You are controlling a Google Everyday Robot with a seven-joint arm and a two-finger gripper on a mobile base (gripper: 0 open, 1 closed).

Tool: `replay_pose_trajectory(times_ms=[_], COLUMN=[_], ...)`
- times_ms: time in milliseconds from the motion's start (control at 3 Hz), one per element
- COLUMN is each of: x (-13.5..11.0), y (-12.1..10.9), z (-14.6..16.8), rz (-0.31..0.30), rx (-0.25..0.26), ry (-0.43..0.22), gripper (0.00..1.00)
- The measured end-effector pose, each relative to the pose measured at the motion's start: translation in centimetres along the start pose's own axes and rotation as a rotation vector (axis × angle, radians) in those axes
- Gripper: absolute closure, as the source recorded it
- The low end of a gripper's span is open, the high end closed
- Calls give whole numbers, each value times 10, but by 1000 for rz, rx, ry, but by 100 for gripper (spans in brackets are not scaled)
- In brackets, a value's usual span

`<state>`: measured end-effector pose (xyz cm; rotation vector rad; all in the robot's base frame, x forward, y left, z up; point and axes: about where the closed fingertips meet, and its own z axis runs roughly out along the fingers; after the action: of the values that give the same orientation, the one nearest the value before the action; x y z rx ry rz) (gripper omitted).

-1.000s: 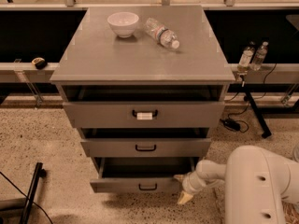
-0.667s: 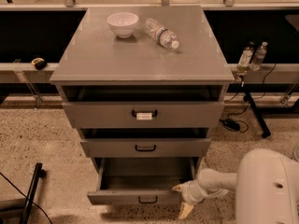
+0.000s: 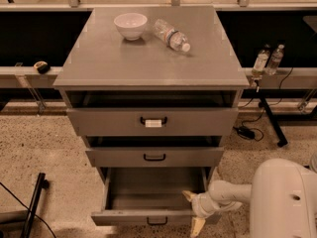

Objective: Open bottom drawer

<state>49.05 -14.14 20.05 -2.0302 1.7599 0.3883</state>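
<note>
At the foot of the grey cabinet (image 3: 148,68), the bottom drawer (image 3: 124,217) stands pulled well out, its bare grey inside showing and its small black loop handle (image 3: 157,221) at the middle of the front panel. Near the right end of that panel sits the gripper (image 3: 192,211), reaching in from the right on a white arm (image 3: 233,192) whose bulky white body (image 3: 285,202) fills the lower right corner. Its two tan fingers are spread apart: one fingertip (image 3: 187,196) lies just inside the drawer and the other points down in front of the panel, so the drawer front runs between them; whether they press on it cannot be told. Above, the middle drawer (image 3: 119,157) and the top drawer (image 3: 109,122), which carries a white label (image 3: 153,123) at its handle, each stand slightly out from the cabinet. On the cabinet top rest a white bowl (image 3: 131,25) and, just to its right, a clear plastic bottle (image 3: 171,34) lying on its side. Two small bottles (image 3: 267,61) stand on a ledge at the right, well apart from the cabinet.
</note>
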Motion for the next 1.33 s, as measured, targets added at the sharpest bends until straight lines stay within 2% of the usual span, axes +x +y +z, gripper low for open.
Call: replay_pose_trajectory(times_ms=[333, 667, 1000, 1333], x=[-14, -53, -82, -92], y=[2, -16, -32, -39], z=[-7, -35, -53, -39], rz=[-47, -163, -219, -251], rx=[-4, 19, -4, -26], ry=[30, 112, 175, 113], gripper=[0, 0, 18, 41])
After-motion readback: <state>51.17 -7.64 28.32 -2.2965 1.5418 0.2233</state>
